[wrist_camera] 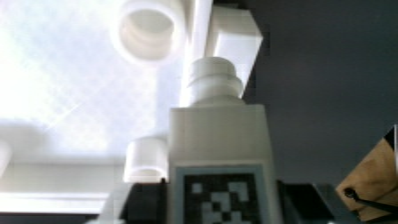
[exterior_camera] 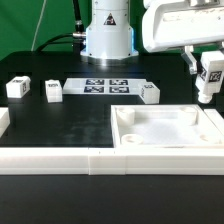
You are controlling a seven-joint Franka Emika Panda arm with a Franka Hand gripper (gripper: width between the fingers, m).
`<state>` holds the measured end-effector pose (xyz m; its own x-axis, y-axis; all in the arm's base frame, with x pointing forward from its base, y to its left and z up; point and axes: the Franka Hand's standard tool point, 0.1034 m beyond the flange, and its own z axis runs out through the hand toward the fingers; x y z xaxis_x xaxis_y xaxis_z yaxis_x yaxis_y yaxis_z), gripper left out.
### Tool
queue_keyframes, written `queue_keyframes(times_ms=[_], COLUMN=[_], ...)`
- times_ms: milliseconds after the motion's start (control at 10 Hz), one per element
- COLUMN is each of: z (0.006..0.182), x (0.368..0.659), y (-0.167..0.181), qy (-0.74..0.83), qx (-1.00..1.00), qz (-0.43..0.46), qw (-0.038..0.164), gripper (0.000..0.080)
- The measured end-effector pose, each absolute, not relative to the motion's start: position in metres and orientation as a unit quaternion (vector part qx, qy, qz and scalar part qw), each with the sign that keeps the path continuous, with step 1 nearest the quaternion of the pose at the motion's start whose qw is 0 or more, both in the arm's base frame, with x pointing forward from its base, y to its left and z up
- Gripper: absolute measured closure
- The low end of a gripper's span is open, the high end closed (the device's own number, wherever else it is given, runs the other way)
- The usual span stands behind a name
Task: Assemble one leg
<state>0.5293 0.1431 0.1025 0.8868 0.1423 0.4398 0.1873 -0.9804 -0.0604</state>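
My gripper [exterior_camera: 209, 84] is shut on a white leg [exterior_camera: 208, 78] with a black-and-white tag, held above the far right corner of the big white tray-like part [exterior_camera: 170, 127]. In the wrist view the leg [wrist_camera: 217, 130] stands between my dark fingers [wrist_camera: 146, 195], its round stud pointing toward the tray's corner hole [wrist_camera: 150, 27]. The stud is beside the hole, apart from it. Three more legs lie on the black table: one at the exterior view's left [exterior_camera: 17, 88], one beside it [exterior_camera: 53, 91], one near the tray [exterior_camera: 149, 93].
The marker board [exterior_camera: 105, 85] lies in the middle of the table before the robot base [exterior_camera: 107, 35]. A white wall [exterior_camera: 60, 160] runs along the table's front edge, and a short white block [exterior_camera: 4, 124] sits at the exterior view's left.
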Motion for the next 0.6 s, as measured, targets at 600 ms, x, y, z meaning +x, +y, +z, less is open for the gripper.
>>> queue_keyframes(times_ms=[600], z=[0.102], x=[0.543], y=[0.135], qy=[-0.089], qx=[-0.953], qz=[-0.286], qw=[0.044], gripper=[0.0509])
